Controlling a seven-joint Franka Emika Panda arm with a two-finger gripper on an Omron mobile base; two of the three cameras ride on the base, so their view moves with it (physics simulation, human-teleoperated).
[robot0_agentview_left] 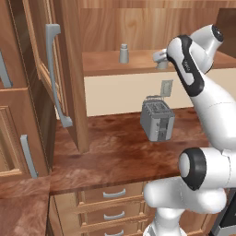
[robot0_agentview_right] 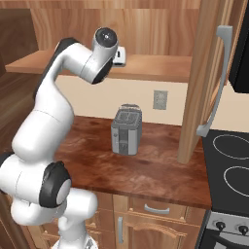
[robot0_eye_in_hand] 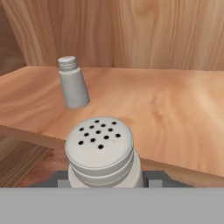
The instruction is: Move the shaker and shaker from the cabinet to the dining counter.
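One small light-grey shaker (robot0_eye_in_hand: pixel 99 151) fills the bottom of the hand view, its holed cap facing the camera. My gripper (robot0_eye_in_hand: pixel 107 178) is shut on it, a dark finger showing on each side. In the left base view this gripper (robot0_agentview_left: pixel 161 59) holds it at the front edge of the cabinet shelf (robot0_agentview_left: pixel 106 67). The second shaker (robot0_eye_in_hand: pixel 72 83) stands upright farther back on the shelf, also seen as the shaker (robot0_agentview_left: pixel 123 53) left of my hand. The dining counter is out of view.
The cabinet's open door (robot0_agentview_left: pixel 55 73) with its long grey handle juts out on the left, and another door (robot0_agentview_right: pixel 214 78) on the right. A grey toaster (robot0_agentview_left: pixel 157 120) stands on the worktop (robot0_agentview_left: pixel 120 156) below the shelf. A stove (robot0_agentview_right: pixel 233 165) lies at the right.
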